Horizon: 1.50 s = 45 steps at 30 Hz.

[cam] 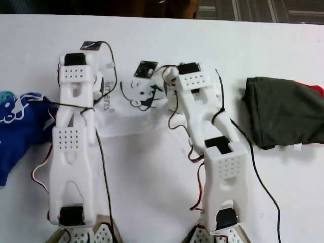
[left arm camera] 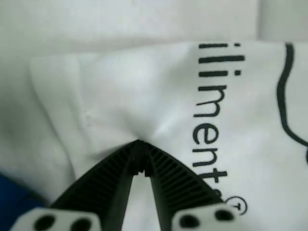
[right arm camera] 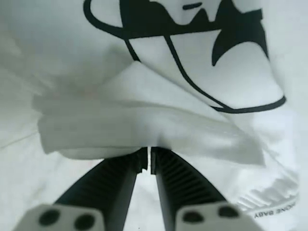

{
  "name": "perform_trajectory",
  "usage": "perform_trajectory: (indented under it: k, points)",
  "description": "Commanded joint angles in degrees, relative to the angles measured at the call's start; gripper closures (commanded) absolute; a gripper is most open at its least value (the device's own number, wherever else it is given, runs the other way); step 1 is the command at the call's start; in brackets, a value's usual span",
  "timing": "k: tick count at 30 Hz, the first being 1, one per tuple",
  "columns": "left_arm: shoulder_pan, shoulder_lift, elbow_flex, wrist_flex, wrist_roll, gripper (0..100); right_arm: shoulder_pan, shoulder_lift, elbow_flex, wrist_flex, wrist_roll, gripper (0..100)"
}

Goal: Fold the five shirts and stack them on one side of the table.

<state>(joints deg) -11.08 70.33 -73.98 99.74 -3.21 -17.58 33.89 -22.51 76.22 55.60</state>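
White shirt pinched at 2 edges
Black cartoon face and lettering on creased fabric; left tool and right tool are each closed on a fold.

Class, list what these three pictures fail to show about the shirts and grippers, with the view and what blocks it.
High view: the blue printed shirt is cut off by the left edge.
High view: the red cloth lies mostly under the dark green folded shirt; pile count unclear.
High view: the arms cover parts of the white printed shirt.
Wrist views: white folds hide how deep the left gripper and right gripper bite.
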Motion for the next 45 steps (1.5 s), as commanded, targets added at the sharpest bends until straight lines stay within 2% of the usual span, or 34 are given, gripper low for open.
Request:
perform_trajectory:
  k: [1, 6, 14, 19, 28, 33, 36, 39, 45]
  points:
    - [0.18, 0.18, -0.75, -0.35, -0.18, 97, -0.48, -3.74, -5.27, -0.92, -0.62, 98.0]
    - [0.18, 0.18, -0.75, -0.35, -0.18, 97, -2.59, -1.8, -6.07, -6.37, -0.62, 98.0]
    - [0.18, 0.18, -0.75, -0.35, -0.18, 97, -4.09, 2.15, -6.15, -8.22, -0.62, 98.0]
    - [0.18, 0.18, -0.75, -0.35, -0.18, 97, -0.4, 1.89, -7.65, -9.54, -0.62, 98.0]
    - [0.18, 0.18, -0.75, -0.35, -0.18, 97, 4.88, -7.43, -19.08, 5.41, -0.53, 98.0]
    - [0.18, 0.18, -0.75, -0.35, -0.18, 97, 4.53, -8.66, -18.99, 15.78, -0.35, 98.0]
    - [0.18, 0.18, -0.75, -0.35, -0.18, 97, 2.95, -8.66, -16.09, 17.98, -0.18, 98.0]
    - [0.18, 0.18, -0.75, -0.35, -0.18, 97, 0.92, -8.66, -11.08, 16.84, -0.09, 98.0]
    - [0.18, 0.18, -0.75, -0.35, -0.18, 97, -3.47, -8.66, -0.62, 6.64, -0.35, 98.0]
